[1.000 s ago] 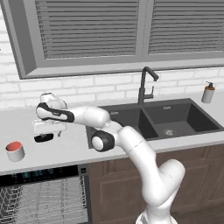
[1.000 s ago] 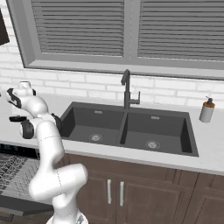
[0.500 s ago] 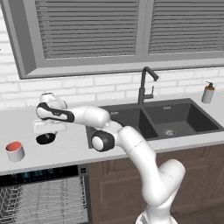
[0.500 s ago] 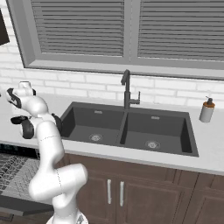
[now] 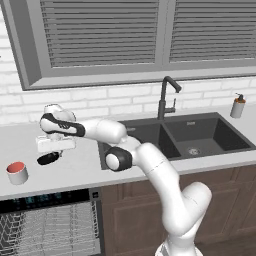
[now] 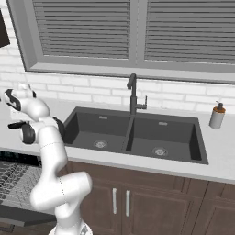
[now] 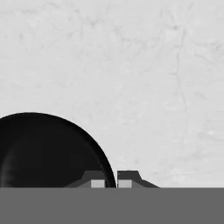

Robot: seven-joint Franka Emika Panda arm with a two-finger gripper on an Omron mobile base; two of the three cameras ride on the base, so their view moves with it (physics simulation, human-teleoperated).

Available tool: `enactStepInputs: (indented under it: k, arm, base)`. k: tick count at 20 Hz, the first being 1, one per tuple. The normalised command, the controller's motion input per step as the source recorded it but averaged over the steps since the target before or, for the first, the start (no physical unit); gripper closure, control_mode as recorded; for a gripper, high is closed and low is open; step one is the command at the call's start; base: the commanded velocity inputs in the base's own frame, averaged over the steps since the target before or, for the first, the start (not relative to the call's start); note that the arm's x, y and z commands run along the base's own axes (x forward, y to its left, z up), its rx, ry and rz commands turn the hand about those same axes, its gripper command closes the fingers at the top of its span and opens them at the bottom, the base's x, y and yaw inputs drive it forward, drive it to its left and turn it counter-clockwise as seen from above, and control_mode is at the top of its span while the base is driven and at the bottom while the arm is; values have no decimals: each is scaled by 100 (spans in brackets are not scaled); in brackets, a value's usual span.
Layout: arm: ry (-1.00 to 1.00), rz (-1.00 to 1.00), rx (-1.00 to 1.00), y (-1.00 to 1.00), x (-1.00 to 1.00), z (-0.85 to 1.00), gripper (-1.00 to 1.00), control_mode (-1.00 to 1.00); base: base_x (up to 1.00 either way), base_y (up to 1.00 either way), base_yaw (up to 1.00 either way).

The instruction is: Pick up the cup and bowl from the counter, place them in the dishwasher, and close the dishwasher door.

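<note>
The black bowl [image 7: 48, 151] is cut off at the hand view's lower left; the jaws pinch its rim, one finger [image 7: 97, 180] inside.

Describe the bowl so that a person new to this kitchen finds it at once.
Start at the dark sink and go left along the counter. Under the white hand lies the bowl, small, shallow and all black. The cup further left is white with a red inside.
</note>
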Motion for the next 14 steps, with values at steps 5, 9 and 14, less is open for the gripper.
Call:
enactStepInputs:
  k: [5, 9, 14]
  arm:
    - [-1, -20, 10, -40, -100, 18, 100, -100]
    - [-7, -18, 8, -46, -100, 4, 100, -100]
    - [-30, -3, 0, -14, -100, -15, 100, -100]
  base:
    - [0, 0, 0]
    - [0, 0, 0]
    - [0, 0, 0]
